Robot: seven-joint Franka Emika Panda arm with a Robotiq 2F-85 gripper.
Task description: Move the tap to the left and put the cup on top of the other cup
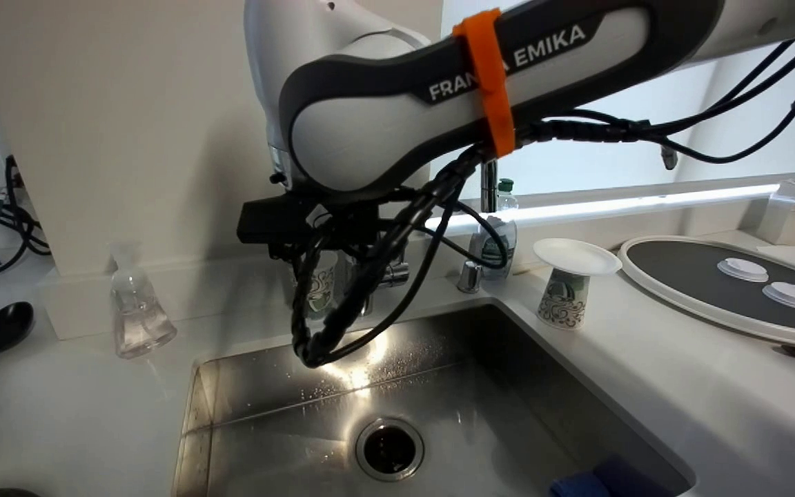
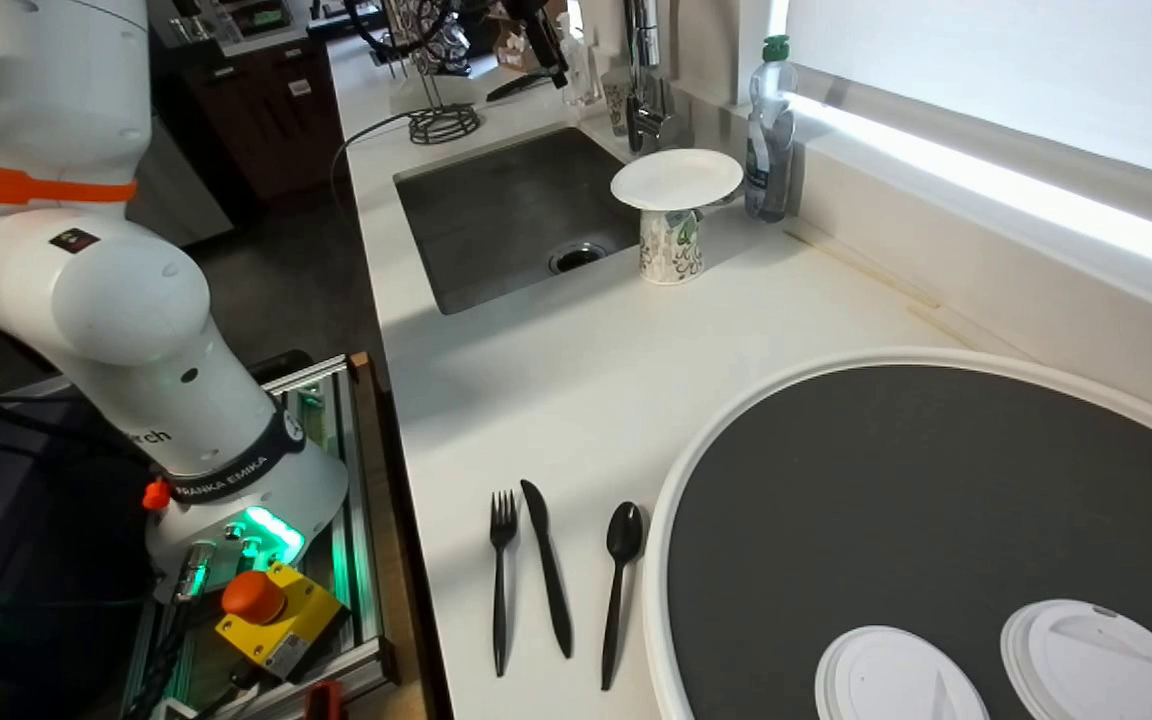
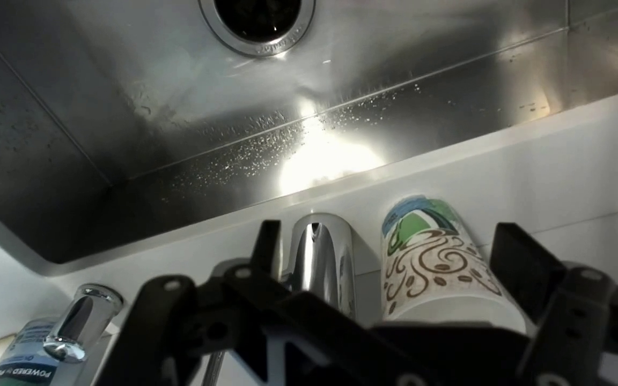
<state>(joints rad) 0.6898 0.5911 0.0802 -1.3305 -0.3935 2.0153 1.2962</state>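
Gripper [image 3: 389, 244] jaws apart — wrist-view only

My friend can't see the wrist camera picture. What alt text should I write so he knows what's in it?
The claw stands open at the bottom, with the shiny tap and a swirly cup showing between its jaws. Above them is a metal sink with a round drain, and part of a bottle shows at the lower left.

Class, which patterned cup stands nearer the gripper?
The cup beside the tap: the wrist view shows it between the fingers of the gripper. The other cup stands farther off, under a white plate.
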